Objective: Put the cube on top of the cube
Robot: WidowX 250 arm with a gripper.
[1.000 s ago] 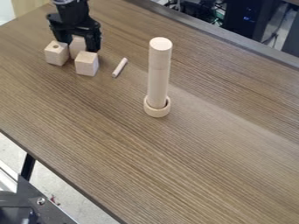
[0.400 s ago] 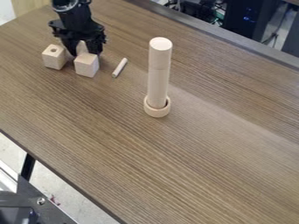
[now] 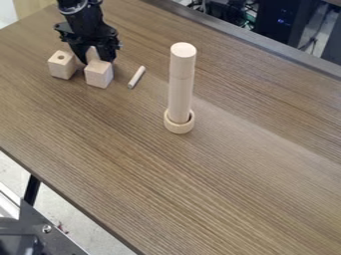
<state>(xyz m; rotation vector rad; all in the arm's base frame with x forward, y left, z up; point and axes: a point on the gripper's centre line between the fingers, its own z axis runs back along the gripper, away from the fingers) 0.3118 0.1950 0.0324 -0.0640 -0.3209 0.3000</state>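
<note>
At the upper left, the black gripper (image 3: 96, 56) is low over the table, shut on a pale wooden cube (image 3: 92, 53) between its fingers. That cube is partly hidden by the fingers and by a second plain cube (image 3: 98, 74) standing just in front of it. To the left, a third cube (image 3: 62, 65) with a round hole in its top rests on the table, a small gap from the front cube.
A short wooden peg (image 3: 136, 77) lies right of the cubes. Near the middle, a tall wooden cylinder (image 3: 181, 82) stands upright in a wooden ring (image 3: 179, 124). The brown table (image 3: 200, 194) has its near edge at the lower left.
The gripper has shifted slightly right, and its fingers have drawn closer together around the rear cube. The cube with the hole has moved a little left and down; the front cube has barely shifted.
</note>
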